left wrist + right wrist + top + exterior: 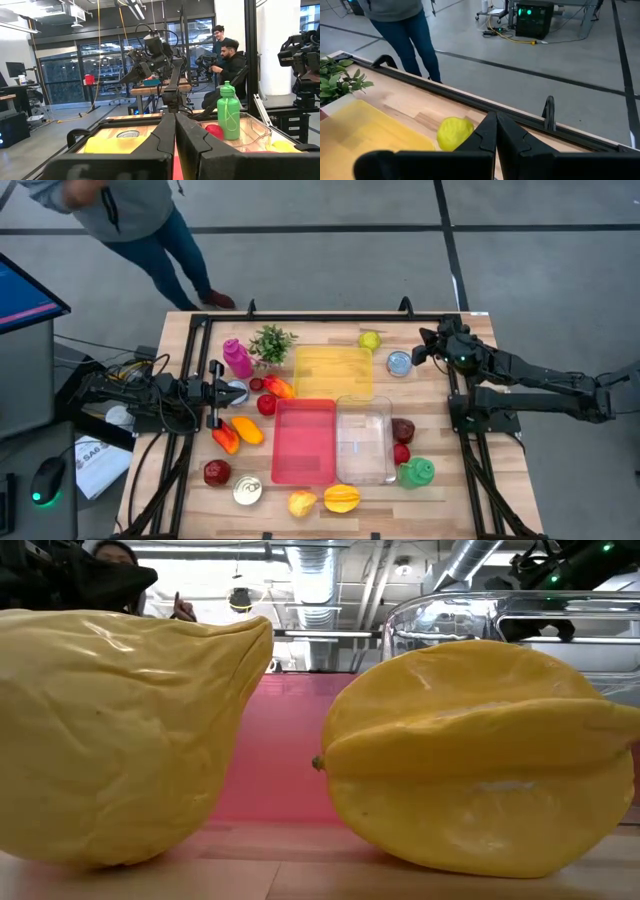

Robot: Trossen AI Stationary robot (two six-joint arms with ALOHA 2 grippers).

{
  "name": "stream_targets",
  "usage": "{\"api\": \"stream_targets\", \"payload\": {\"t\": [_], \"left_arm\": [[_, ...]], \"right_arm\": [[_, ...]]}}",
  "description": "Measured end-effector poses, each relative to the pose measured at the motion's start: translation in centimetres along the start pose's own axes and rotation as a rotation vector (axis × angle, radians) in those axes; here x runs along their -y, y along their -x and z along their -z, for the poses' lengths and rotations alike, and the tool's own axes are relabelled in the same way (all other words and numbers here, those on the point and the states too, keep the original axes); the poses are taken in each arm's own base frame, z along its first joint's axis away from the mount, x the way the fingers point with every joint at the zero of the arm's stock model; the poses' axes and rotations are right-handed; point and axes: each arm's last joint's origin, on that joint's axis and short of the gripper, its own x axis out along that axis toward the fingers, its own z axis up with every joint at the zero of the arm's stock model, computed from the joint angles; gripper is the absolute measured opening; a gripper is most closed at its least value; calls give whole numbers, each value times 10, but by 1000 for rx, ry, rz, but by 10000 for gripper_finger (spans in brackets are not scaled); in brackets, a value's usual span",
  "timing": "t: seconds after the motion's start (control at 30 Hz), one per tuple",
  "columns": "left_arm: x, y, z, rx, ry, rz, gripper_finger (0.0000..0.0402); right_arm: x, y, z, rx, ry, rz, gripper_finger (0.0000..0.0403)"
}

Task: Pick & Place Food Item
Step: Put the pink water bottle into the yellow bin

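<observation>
L gripper (pixel 238 391) pinched shut, empty, parked by pink plastic bottle (pixel 237 358). R gripper (pixel 420 352) shut, empty, nr small yellow-green fruit (pixel 370 340) — prob. waiting, nothing picked yet.

Overhead camera looks straight down on the wooden counter (pixel 190 380); a counter-level camera sits close against the yellow starfruit (pixel 480 755), also seen overhead at the near edge; wrist cameras face outward.

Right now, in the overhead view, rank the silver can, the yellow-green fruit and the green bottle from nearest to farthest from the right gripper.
From the right gripper:
1. Silver can, just beside it.
2. Yellow-green fruit, at the far edge.
3. Green bottle, toward the near edge.
</observation>
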Motion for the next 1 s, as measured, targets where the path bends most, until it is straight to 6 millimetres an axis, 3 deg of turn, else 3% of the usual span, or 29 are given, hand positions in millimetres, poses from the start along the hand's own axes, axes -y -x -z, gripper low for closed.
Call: {"api": "stream_targets", "payload": {"t": [1.0], "left_arm": [[0,0,0,3,-21,-1,3]], "right_arm": [[-4,2,-1,15,-5,-38,0]]}}
